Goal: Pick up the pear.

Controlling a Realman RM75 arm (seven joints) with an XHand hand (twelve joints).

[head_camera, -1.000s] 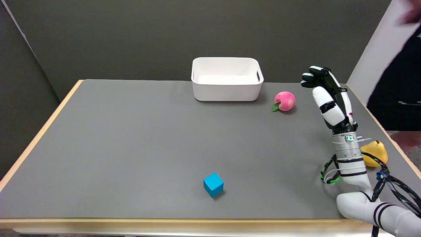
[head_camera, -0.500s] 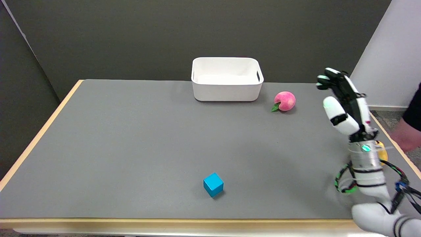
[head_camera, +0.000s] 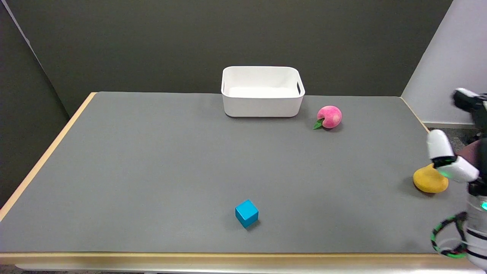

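The yellow pear (head_camera: 429,180) lies on the grey table near the right edge, partly covered by my thumb. My right hand (head_camera: 462,152) hangs at the picture's far right, above and just right of the pear, partly cut off by the frame. Its fingers are spread apart and hold nothing.
A white bin (head_camera: 262,91) stands at the back centre. A pink peach (head_camera: 329,117) with a green leaf lies to its right. A blue cube (head_camera: 247,213) sits near the front edge. The table's right edge (head_camera: 418,118) runs close by the pear.
My right arm has swung to the right, off toward the table's edge, uncovering the pear. The person at the right has mostly left the view.
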